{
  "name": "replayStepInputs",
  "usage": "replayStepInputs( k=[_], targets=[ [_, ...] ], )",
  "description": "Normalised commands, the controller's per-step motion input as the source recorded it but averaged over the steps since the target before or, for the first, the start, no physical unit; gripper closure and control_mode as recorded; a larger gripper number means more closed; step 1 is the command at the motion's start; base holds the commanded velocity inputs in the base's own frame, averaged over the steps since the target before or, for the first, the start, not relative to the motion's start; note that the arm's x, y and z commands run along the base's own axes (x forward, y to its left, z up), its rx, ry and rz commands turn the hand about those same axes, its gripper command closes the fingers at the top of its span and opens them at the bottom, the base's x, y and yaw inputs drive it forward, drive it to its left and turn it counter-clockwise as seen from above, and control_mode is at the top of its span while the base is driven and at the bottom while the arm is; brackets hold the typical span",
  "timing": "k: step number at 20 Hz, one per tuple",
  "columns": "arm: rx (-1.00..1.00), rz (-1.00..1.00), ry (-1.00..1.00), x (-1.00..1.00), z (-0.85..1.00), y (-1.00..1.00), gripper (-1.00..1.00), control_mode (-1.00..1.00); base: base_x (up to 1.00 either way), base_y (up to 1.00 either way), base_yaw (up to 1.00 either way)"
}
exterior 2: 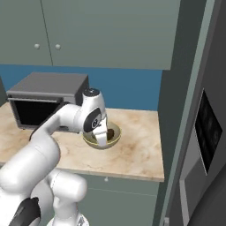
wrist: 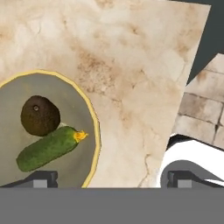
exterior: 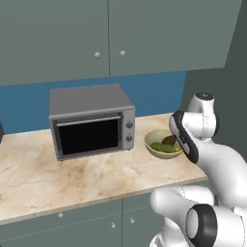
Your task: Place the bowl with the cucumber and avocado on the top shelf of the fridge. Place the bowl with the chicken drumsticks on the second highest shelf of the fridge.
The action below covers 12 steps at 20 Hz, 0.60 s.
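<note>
The marble tabletop point(exterior: 72, 173) carries a toaster oven point(exterior: 90, 120) and the bowl with the cucumber and avocado point(exterior: 161, 144) near its right edge. The end effector point(wrist: 109, 178) hangs above the bowl's rim, jaws wide apart, holding nothing.

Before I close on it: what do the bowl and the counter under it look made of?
The bowl with the cucumber and avocado looks like glazed ceramic, possibly plastic: smooth cream-yellow rim, flat grey-beige inside, no grain. The counter looks like polished marble or stone: pale beige with brown veining and mottled patches. Everything is rendered, so this is a guess from looks alone.

Bowl with cucumber and avocado point(exterior: 163, 144) beside toaster oven point(exterior: 91, 121).
</note>
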Motion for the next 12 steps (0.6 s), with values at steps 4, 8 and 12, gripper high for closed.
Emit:
replayStepInputs(
  k=[4,8,12],
  targets=[
    [0.0,0.04,0.0,0.06,-0.57,-0.06,-1.0,-1.0,0.0,0.0,0.0],
    [0.0,0.09,0.0,0.07,-0.46,-0.12,-1.0,-1.0,0.0,0.0,0.0],
    [0.0,0.04,0.0,0.24,-0.14,0.0,-1.0,-1.0,0.0,0.0,0.0]
  ],
)
